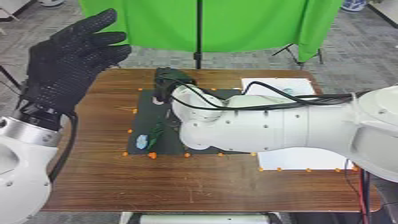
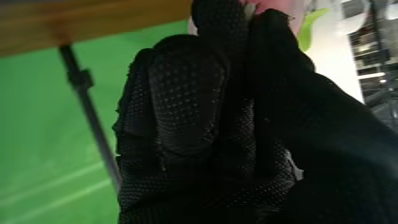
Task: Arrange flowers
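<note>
In the head view my right hand [image 1: 171, 80] is over the back edge of the dark mat [image 1: 147, 117], its arm coming in from the right. In the right wrist view my right hand [image 2: 187, 100] pinches a pink flower [image 2: 277, 5] between thumb and fingertips; a light green leaf [image 2: 311, 27] shows beside it. On the mat's front left part lie a pale blue flower [image 1: 142, 142] and a green stem [image 1: 156, 133]. A small pink piece [image 1: 158, 101] is near the right hand. My left hand [image 1: 67, 62] is raised over the table's left side, open and holding nothing.
White sheets [image 1: 302, 159] lie on the right of the brown table [image 1: 178, 187], partly under the right arm. Small orange markers [image 1: 152, 155] edge the mat and sheets. A green cloth [image 1: 258, 25] and a black pole [image 1: 199, 35] stand behind the table.
</note>
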